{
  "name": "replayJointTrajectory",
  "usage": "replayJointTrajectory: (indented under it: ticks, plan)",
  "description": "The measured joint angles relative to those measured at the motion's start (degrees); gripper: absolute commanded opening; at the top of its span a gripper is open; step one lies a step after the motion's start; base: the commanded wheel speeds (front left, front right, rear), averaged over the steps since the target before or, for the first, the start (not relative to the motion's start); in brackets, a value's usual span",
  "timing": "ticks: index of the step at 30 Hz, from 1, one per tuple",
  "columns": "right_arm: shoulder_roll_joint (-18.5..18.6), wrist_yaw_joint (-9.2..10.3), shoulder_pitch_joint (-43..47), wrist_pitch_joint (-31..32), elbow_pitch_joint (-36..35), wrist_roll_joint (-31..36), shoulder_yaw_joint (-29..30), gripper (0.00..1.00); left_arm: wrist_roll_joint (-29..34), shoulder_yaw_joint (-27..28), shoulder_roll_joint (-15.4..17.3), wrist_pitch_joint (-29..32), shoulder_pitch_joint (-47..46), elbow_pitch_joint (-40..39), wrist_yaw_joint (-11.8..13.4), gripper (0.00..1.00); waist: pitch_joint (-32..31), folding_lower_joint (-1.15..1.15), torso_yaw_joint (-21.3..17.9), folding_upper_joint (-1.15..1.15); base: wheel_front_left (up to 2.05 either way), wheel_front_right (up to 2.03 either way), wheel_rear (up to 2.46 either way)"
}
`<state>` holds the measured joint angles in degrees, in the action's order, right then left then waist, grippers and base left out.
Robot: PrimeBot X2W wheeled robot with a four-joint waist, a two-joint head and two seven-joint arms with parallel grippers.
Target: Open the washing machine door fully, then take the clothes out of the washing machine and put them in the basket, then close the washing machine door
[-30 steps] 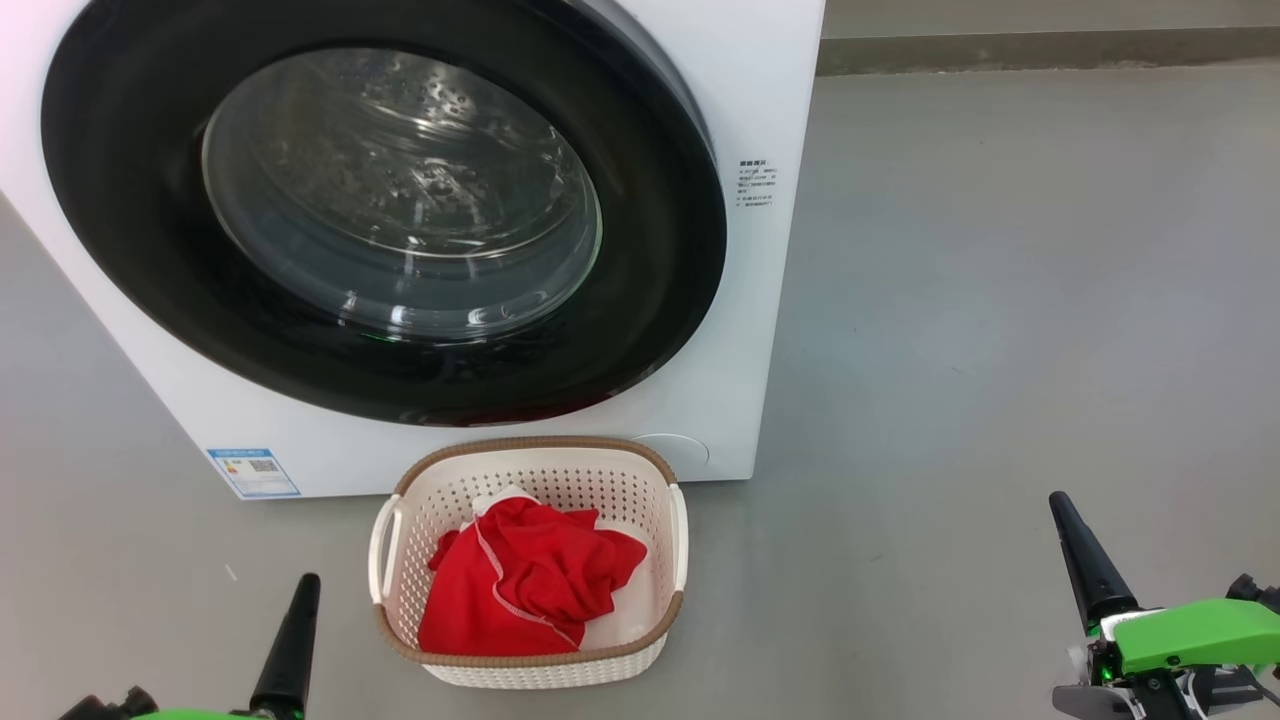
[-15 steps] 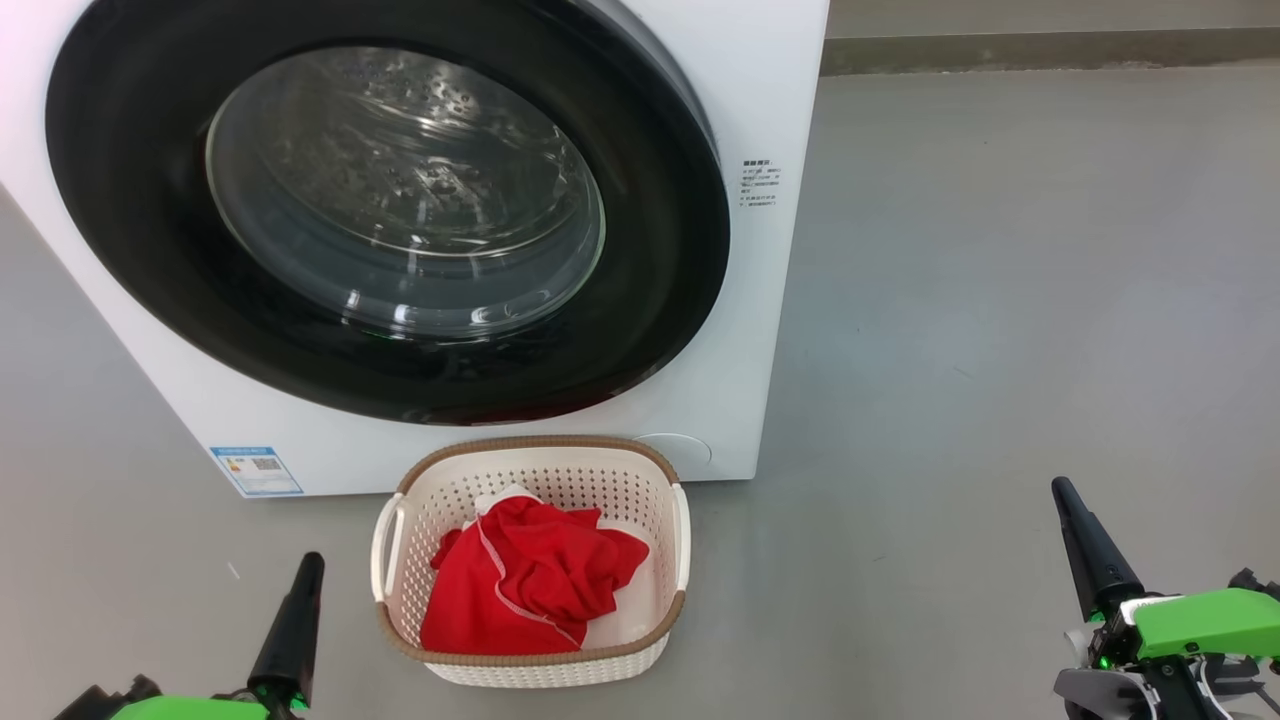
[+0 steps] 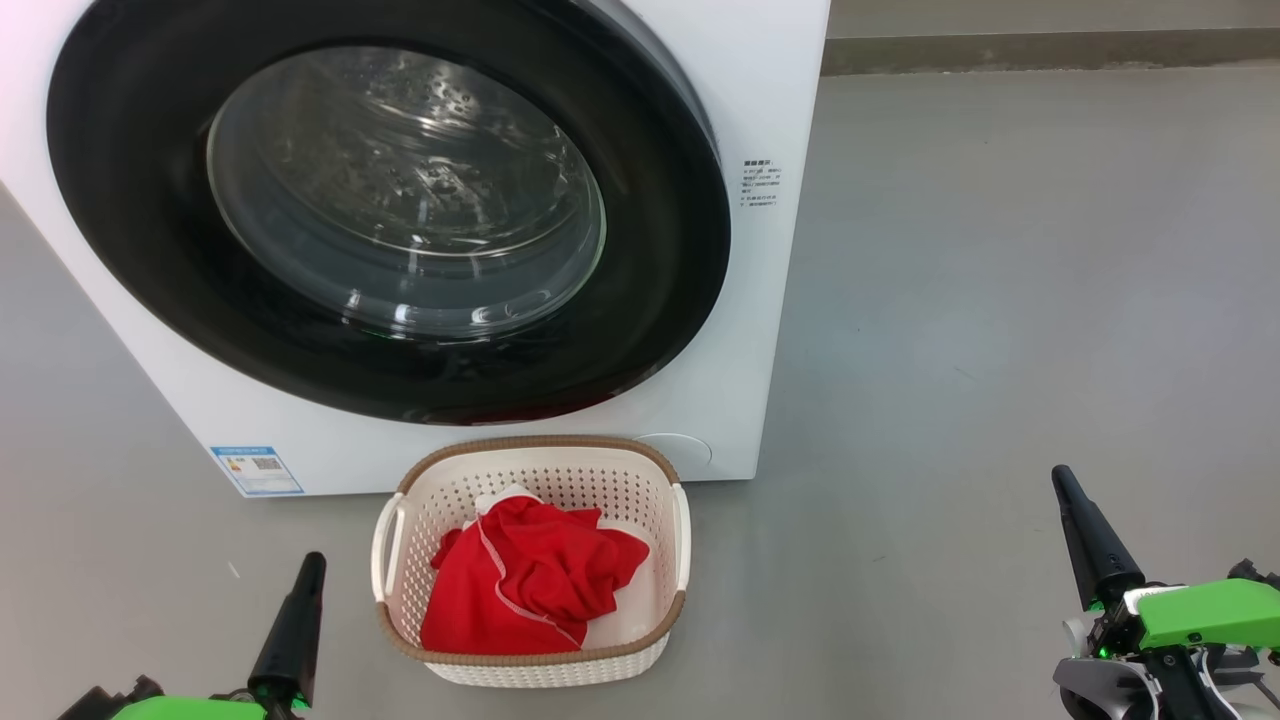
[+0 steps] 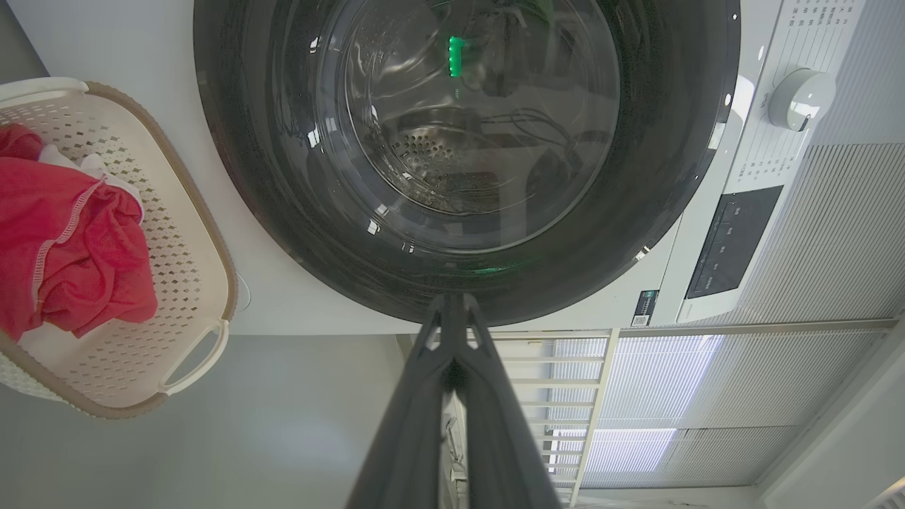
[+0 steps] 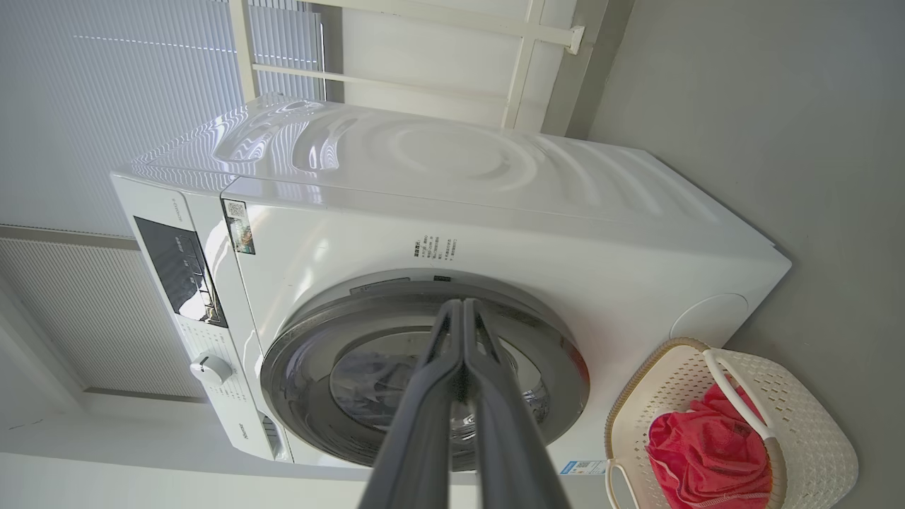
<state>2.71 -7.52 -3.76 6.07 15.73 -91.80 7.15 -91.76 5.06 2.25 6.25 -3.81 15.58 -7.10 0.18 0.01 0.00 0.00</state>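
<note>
While the dark left gripper [image 3: 312,562] and right gripper [image 3: 1060,478] are sitting closed, smooth grey floor [image 3: 1000,300] is spreading across the frame's right.

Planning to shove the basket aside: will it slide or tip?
Probably slides: the basket looks like thin perforated plastic on smooth floor. Unlikely to tip, being wide and low. The red clothes likely add little weight.

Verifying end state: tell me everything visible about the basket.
The basket is small, cream-white perforated plastic, rounded rectangular, with a brown woven-look rim and loop side handles. It stands upright on the grey floor close in front of the washing machine; contact between them is unclear. Bunched red clothes with white trim lie inside.
</note>
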Motion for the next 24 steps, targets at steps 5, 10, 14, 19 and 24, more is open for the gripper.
replayJointTrajectory:
  ticks: [5,10,14,19,24]
  plan:
    - [0.0,0.0,0.0,0.0,0.0,0.0,0.0,0.0,0.0,0.0,0.0,0.0,0.0,0.0,0.0,0.0,0.0,0.0,0.0,0.0,0.0,0.0,0.0]
    - [0.0,0.0,0.0,0.0,0.0,0.0,0.0,0.0,0.0,0.0,0.0,0.0,0.0,0.0,0.0,0.0,0.0,0.0,0.0,0.0,0.0,0.0,0.0]
    - [0.0,0.0,0.0,0.0,0.0,0.0,0.0,0.0,0.0,0.0,0.0,0.0,0.0,0.0,0.0,0.0,0.0,0.0,0.0,0.0,0.0,0.0,0.0]
    - [0.0,0.0,0.0,0.0,0.0,0.0,0.1,0.0,0.0,0.0,0.0,0.0,0.0,0.0,0.0,0.0,0.0,0.0,0.0,0.0,0.0,0.0,0.0]
    - [0.0,0.01,0.0,0.0,0.0,0.0,0.1,0.0,0.0,0.0,0.0,0.0,0.0,0.0,0.0,0.0,0.0,0.0,0.0,0.0,0.0,0.0,0.0]
